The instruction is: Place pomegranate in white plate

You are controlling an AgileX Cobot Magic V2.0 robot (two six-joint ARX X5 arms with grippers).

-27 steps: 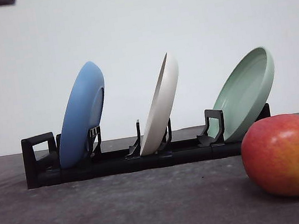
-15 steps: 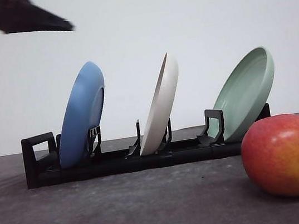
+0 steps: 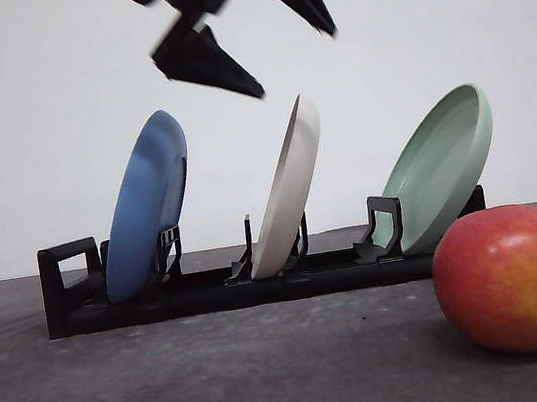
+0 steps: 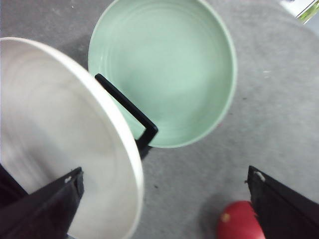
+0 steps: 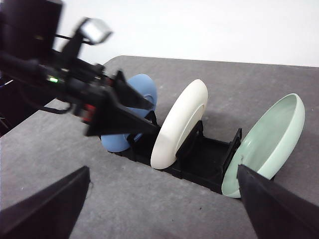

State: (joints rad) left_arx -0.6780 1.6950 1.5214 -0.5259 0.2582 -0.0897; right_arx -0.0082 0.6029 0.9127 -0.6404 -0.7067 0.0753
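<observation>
Swung in from upper left since half a second ago: left gripper (image 3: 270,44), now above white plate (image 3: 290,191), jaws spread wide, nothing held. Plate on edge in rack (image 3: 211,288), between blue plate (image 3: 146,207) and green plate (image 3: 443,163). Pomegranate (image 3: 516,277) on table, far right, untouched. Risk: descending finger clips rim, tips plate. Right gripper (image 5: 164,209) open, empty.

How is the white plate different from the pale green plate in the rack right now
Colour: the white plate is cream, the pale green plate mint. Slot: the white plate stands in the middle of the black rack, the pale green plate at its right end, nearest the pomegranate. Pose: the white plate shows nearly edge-on in the front view, while the pale green plate shows more of its hollow. The open left gripper hovers above the white plate. Both are round, shallow and lean rightward.
</observation>
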